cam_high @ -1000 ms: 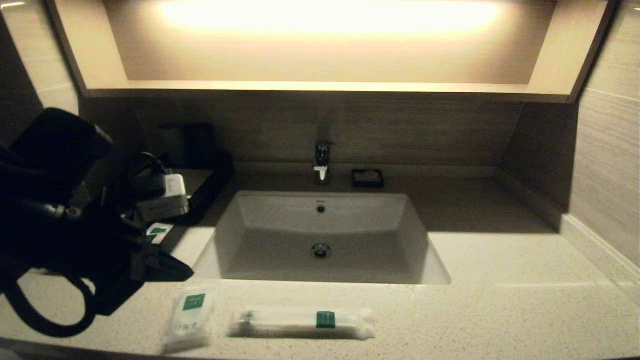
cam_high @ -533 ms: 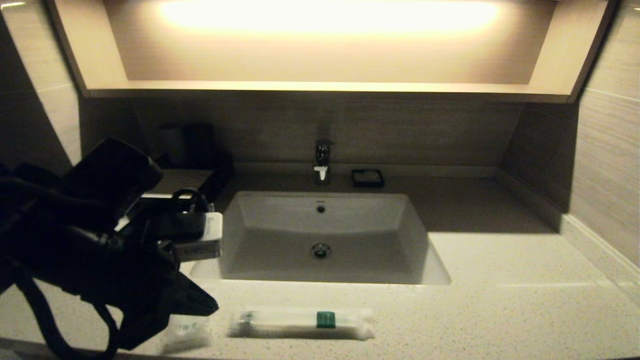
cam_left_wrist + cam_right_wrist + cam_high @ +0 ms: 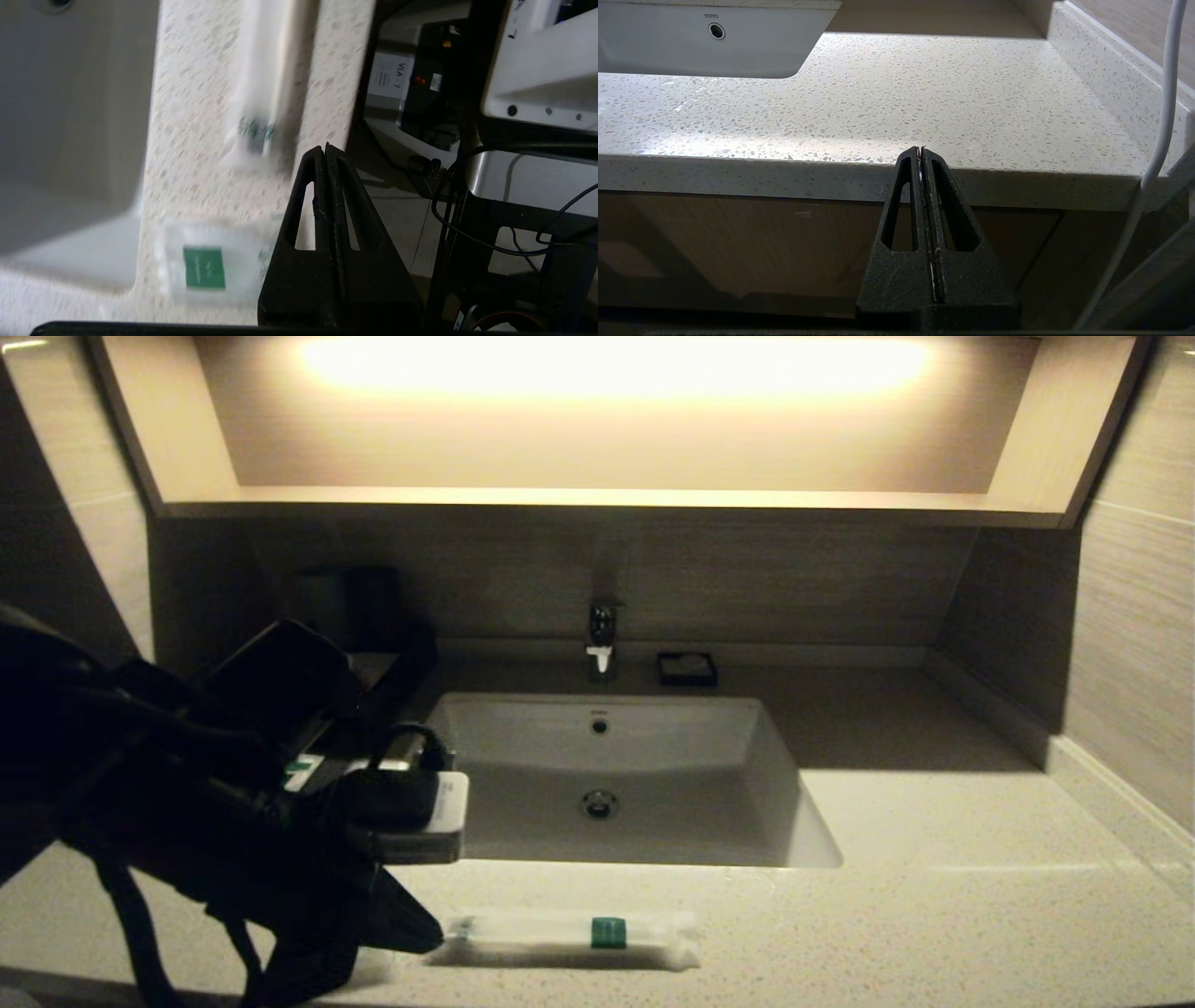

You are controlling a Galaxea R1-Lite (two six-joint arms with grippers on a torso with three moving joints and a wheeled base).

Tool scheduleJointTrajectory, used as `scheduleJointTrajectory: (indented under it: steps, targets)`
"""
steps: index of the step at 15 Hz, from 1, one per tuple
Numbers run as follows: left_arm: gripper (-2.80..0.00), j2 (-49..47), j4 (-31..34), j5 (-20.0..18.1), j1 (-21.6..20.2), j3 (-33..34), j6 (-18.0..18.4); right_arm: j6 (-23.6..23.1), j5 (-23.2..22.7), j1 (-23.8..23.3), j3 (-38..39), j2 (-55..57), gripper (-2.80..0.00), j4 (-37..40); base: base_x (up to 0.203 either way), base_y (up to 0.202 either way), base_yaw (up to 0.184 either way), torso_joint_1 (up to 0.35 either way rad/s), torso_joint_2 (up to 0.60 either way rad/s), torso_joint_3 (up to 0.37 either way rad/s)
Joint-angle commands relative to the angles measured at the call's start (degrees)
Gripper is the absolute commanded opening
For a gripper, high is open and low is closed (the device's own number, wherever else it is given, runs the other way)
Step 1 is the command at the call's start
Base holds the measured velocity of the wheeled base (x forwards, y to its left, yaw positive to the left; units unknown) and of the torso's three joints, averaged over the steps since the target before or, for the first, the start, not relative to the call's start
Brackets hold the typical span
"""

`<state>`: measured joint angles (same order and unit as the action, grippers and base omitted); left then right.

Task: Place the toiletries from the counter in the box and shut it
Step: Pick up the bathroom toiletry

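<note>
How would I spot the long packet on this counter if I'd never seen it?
Find the white sunken sink in the speckled counter. On the strip of counter in front of it lies the long packet, narrow whitish clear plastic. Unlike the squarish pouch beside it, it is stick-shaped.

On the worktop [image 3: 934, 896], the long packet [image 3: 569, 933] lies at 6 o'clock of the sink [image 3: 607, 775]; the box [image 3: 373, 672] at 10 o'clock.

You are looking at the speckled counter [image 3: 934, 896] carrying the long packet [image 3: 569, 933] along its front edge, the square pouch [image 3: 205, 261] beside it, and seemingly a black dish [image 3: 687, 668] behind the sink [image 3: 616, 775].
</note>
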<state>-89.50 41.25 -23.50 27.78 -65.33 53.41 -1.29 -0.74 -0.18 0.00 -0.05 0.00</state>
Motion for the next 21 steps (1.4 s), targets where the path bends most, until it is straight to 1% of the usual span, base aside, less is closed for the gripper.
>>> scheduleJointTrajectory:
  steps: [1,5,8,10,11,17,21]
  targets:
    - [-2.8,-2.6,0.1,-0.1,1.0,-0.6,0.4,0.0,0.0,0.0,0.1,0.0,-2.8,0.0,0.0,0.0,0.0,0.0,0.0,0.0]
    - [-2.8,-4.6,-0.9,0.0,2.2,-1.1,0.2,0.0,0.0,0.0,0.1,0.0,-2.8,0.0,0.0,0.0,0.0,0.0,0.0,0.0]
    - [-2.8,-7.8,-4.2,1.3,2.7,-1.2,0.0,0.0,0.0,0.0,0.1,0.0,-2.8,0.0,0.0,0.0,0.0,0.0,0.0,0.0]
    - [-2.8,-8.4,-5.0,2.4,2.8,-1.2,-0.1,0.0,0.0,0.0,0.1,0.0,-2.8,0.0,0.0,0.0,0.0,0.0,0.0,0.0]
    - [0.0,-8.7,-5.5,2.4,2.9,-1.3,0.0,0.0,0.0,0.0,0.1,0.0,-2.8,0.0,0.0,0.0,0.0,0.0,0.0,0.0]
    - [0.0,-10.2,-7.4,2.5,2.9,-1.3,0.3,0.0,0.0,0.0,0.1,0.0,-2.8,0.0,0.0,0.0,0.0,0.0,0.0,0.0]
    - [0.0,-11.3,-8.0,4.3,2.9,-1.3,0.4,0.0,0.0,0.0,0.1,0.0,-2.8,0.0,0.0,0.0,0.0,0.0,0.0,0.0]
